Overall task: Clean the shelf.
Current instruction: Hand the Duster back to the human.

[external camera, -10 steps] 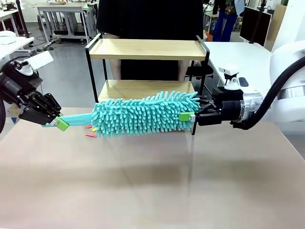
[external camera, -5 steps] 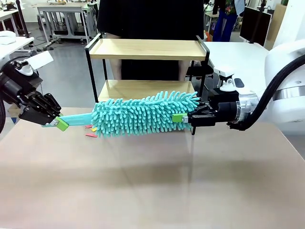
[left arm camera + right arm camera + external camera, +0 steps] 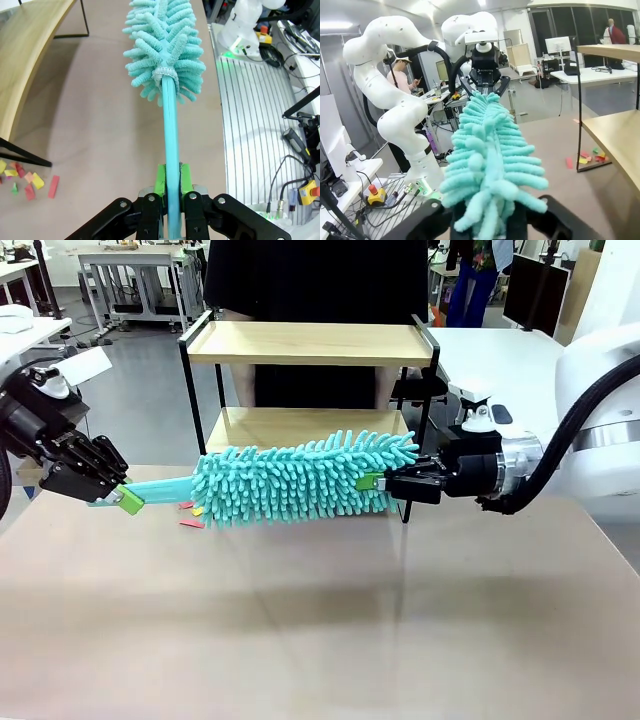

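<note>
The shelf [image 3: 310, 343], two light wooden boards in a black frame, stands at the table's far edge. In front of its lower board a fluffy teal duster [image 3: 300, 480] hangs level above the table. My left gripper [image 3: 122, 498] is shut on the end of its teal handle [image 3: 171, 150], green pads [image 3: 160, 180] pressed on both sides. My right gripper [image 3: 375, 483] has closed on the fluffy tip at the other end; the teal strands [image 3: 487, 150] bulge up between its black fingers [image 3: 555, 220]. The shelf's corner [image 3: 615, 130] shows at the right of that view.
Small coloured paper scraps [image 3: 190, 512] lie on the brown table near the shelf's left leg [image 3: 27, 177]. A person in black [image 3: 310, 280] stands behind the shelf. A white table [image 3: 500, 360] sits to the right of the shelf.
My right gripper moved left onto the duster's tip and its fingers closed from wide open. The left gripper and the duster have stayed in place.
</note>
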`<state>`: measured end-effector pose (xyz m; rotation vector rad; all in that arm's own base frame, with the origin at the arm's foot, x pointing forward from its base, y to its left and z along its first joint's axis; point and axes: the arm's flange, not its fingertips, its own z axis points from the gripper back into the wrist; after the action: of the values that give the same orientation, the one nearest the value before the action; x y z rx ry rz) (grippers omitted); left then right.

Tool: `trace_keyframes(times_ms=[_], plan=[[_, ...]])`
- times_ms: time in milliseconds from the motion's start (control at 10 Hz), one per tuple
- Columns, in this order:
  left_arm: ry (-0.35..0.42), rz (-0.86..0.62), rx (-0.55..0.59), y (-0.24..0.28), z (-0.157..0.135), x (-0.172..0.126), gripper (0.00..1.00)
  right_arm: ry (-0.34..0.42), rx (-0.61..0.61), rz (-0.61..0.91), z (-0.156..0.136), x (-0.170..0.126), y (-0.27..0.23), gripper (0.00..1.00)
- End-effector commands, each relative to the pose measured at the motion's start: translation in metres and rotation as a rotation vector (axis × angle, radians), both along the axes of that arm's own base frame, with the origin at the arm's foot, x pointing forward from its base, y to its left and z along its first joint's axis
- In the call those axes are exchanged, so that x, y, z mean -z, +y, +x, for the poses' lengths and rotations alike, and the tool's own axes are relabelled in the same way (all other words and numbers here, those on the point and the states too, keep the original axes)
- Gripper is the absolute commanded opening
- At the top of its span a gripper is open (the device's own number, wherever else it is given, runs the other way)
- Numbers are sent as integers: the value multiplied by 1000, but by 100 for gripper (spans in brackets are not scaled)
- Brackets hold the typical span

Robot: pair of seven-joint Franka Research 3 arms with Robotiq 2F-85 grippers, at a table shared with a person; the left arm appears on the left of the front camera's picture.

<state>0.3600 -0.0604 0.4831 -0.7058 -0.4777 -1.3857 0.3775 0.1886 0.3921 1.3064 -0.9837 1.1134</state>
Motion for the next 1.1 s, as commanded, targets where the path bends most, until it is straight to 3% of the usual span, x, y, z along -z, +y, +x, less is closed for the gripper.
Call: trace_keyframes(times_ms=[0, 200, 400, 500, 600, 700, 800, 900, 1000], plan=[[-1, -28, -1, -1, 0, -2, 13, -40, -28, 12, 0, -1, -4, 0], [-1, -28, -1, -1, 0, -2, 13, -58, -34, 34, -1, -1, -9, 0], [-1, -28, -1, -1, 0, -2, 13, 15, -55, 91, 1, -2, -11, 0], [-1, -28, -1, -1, 0, -2, 13, -13, -24, 24, -1, -2, -3, 0], [3, -8, 4, -3, -1, -1, 69, -13, -24, 24, -1, -2, -3, 0], [5, -64, -25, 5, 3, -6, 70, -13, -24, 24, -1, -2, -3, 0], [10, -120, -45, 13, 4, -11, 100, -13, -24, 24, -1, -2, -3, 0], [14, -177, -62, 22, 2, -17, 73, -13, -24, 24, -1, -2, -3, 0], [13, -246, -72, 38, 0, -26, 100, -13, -24, 24, -1, -2, -3, 0]])
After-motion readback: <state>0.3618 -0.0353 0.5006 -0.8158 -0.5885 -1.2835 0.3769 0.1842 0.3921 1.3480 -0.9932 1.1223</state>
